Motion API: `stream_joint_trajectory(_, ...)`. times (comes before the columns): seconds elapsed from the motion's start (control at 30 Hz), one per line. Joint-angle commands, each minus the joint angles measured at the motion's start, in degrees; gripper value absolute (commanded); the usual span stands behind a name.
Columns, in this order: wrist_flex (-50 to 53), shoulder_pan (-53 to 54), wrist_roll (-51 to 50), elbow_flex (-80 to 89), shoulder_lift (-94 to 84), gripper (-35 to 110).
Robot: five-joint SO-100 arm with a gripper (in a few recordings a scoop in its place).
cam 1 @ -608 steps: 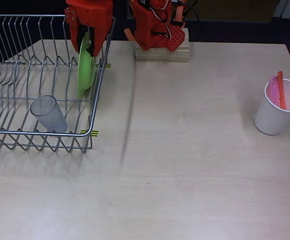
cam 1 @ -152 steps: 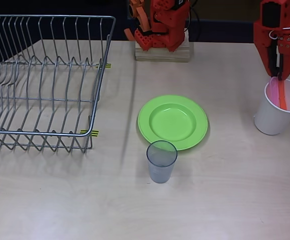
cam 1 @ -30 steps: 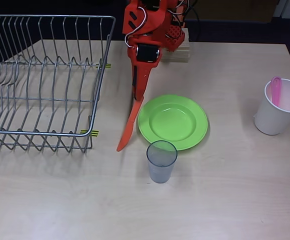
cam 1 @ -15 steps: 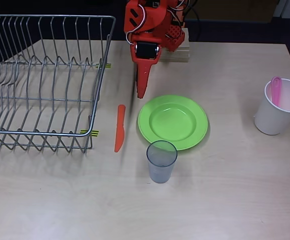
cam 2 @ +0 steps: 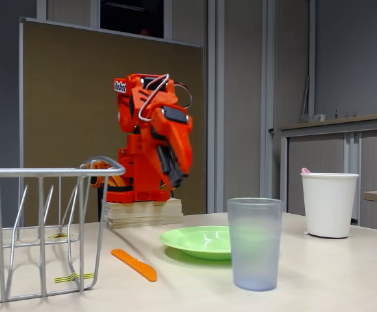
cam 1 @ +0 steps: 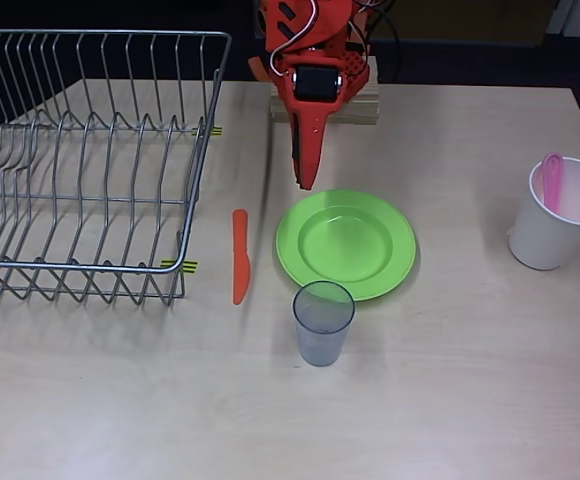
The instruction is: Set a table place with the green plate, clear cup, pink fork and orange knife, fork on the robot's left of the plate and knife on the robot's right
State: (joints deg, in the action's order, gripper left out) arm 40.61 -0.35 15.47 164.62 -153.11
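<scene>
Tool (cam 1: 306,180) on the orange-red arm (cam 1: 310,60) is hanging in the air over the far edge of the green plate (cam 1: 346,243), pointing down at the desk (cam 1: 450,380), and it's got nothing in it. From the overhead view the fingers look pinched into one narrow point, but honestly I can't tell for sure if it's shut or a bit open.

Biggest stuff first: the desk is a pale wood-grain top, pretty bare on the near side. Behind it in the fixed view there's a brownish partition board (cam 2: 65,97) and grey wall panels, plus a grey cabinet off to the right. A wire dish rack (cam 1: 80,160) takes up the left of the overhead view, with little yellow-and-black tape marks at its corners. The arm's base sits on a stack of light wood blocks (cam 1: 355,105) at the back edge.

Green plate lies flat around the middle of the desk. A white cup (cam 1: 558,225) stands well apart on the right, with the pink fork (cam 1: 552,182) sticking up out of it. The clear cup (cam 1: 322,322) stands upright just in front of the plate, right at its near rim. The orange knife (cam 1: 240,256) lies flat between the rack and the plate, on the plate's left in the overhead view, not touching either.
</scene>
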Motion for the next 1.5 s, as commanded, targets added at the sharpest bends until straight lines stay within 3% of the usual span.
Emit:
stream_joint_trajectory(0.0, 4.7, -4.1, -5.1, -10.5, 4.7, 10)
stream_joint_trajectory(0.17, 11.9, -10.7, -11.1, -29.2, 16.9, 12)
stream_joint_trajectory(0.47, 40.8, -27.0, -30.1, -59.2, 38.2, 18)
stream_joint_trajectory(0.57, 45.9, -33.7, -35.4, -63.1, 43.2, 16)
stream_joint_trajectory(1.0, 41.0, -51.5, -42.6, -66.1, 54.1, 15)
stream_joint_trajectory(1.47, 36.2, -58.4, -43.9, -71.5, 60.0, 19)
